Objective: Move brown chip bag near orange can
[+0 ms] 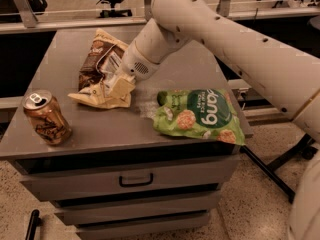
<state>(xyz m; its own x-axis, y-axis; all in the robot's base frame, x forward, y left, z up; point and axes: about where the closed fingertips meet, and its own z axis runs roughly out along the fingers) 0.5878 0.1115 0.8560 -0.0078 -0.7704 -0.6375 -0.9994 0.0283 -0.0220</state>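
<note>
So basically the whole move comes down to one thing: the orange can (46, 118) sits toward the front-left from the gripper (119, 89), near the front-left corner of the grey drawer cabinet (200, 74).

The gripper is behind and right of the can. It looks pinched shut on the crumpled lower right edge of the brown chip bag (100, 66), so the bag sits right at the claw and just to its left. The bag's long axis runs roughly front to back, with its far end tipped up and its cream bottom edge pointing toward the can. Bag and can are close but not touching.

My guess is a short drag front-left does it. The green chip bag (200, 116) is well off to the can's right, so it's out of the way.
</note>
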